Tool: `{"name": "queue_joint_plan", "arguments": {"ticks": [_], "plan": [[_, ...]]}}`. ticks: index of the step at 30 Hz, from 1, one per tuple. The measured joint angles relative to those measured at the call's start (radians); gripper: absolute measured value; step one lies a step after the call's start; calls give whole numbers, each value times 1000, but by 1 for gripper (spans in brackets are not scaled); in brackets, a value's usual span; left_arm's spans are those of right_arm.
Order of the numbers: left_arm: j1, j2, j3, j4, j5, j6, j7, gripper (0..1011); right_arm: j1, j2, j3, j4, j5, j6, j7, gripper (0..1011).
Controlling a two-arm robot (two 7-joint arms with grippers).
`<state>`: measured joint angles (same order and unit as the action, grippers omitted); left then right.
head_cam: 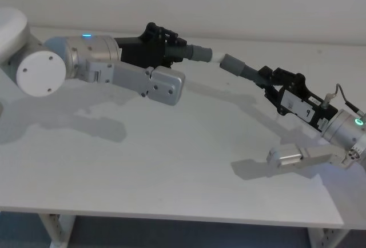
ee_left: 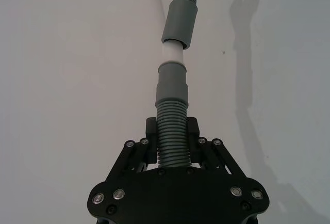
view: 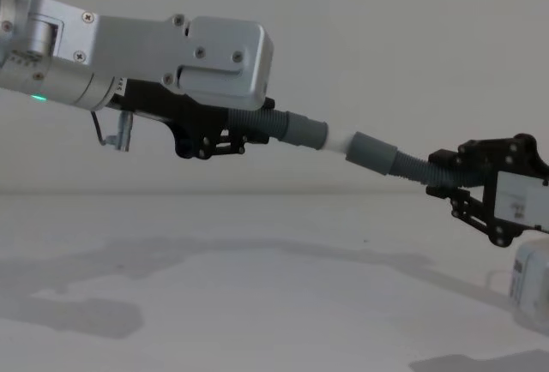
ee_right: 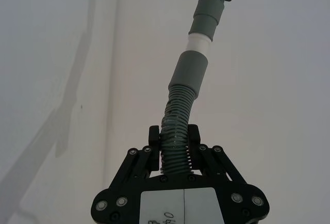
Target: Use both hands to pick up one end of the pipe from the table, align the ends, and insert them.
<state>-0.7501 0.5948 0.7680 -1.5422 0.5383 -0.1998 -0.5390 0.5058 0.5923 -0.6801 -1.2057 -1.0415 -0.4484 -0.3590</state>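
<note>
Both hose pieces are held up in the air above the white table (head_cam: 171, 168), one in each gripper, with their cuffed ends meeting between the two tools.

The left gripper (head_cam: 163, 45) is closed on the ribbed body of the left hose piece (ee_left: 172, 131); in the left wrist view the two black fingers (ee_left: 150, 131) press against either side of the ribs. Ahead of those fingers the hose runs into a smooth grey cuff (ee_left: 171, 82), and from that cuff a narrower whitish tip (ee_left: 171, 53) sticks out, pointing away from the tool.

The right gripper (head_cam: 269, 79) is likewise clamped on the ribs of the right hose piece (ee_right: 175, 131), its fingers (ee_right: 153, 136) squeezing the hose from both sides. Beyond its fingertips this piece bends slightly and ends in a wider plain sleeve (ee_right: 190, 72).

The whitish tip enters the mouth of the wide sleeve, and a short band of white remains exposed between the two grey cuffs; how deep the tip sits inside cannot be told. In the chest view the joined line sags gently from the left gripper (view: 214, 142) down toward the right gripper (view: 450, 188), the left piece a little higher, and the two pieces meet at a slight angle rather than in one straight line. Shadows of both arms lie on the table beneath
</note>
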Motion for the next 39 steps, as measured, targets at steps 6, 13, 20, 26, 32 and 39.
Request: {"name": "queue_joint_plan", "arguments": {"ticks": [6,13,20,26,32,39], "plan": [[0,0,0,0,0,0,0,327,4,2,-4,4,6,0,-3,315],[0,0,0,0,0,0,0,327,8,4,-9,8,8,-1,-8,314],[0,0,0,0,0,0,0,327,13,5,-15,14,8,0,-12,315],[0,0,0,0,0,0,0,327,17,6,-20,17,7,1,-15,315],[0,0,0,0,0,0,0,327,21,8,-26,20,5,3,-18,314],[0,0,0,0,0,0,0,327,28,10,-34,27,0,5,-24,314]]}}
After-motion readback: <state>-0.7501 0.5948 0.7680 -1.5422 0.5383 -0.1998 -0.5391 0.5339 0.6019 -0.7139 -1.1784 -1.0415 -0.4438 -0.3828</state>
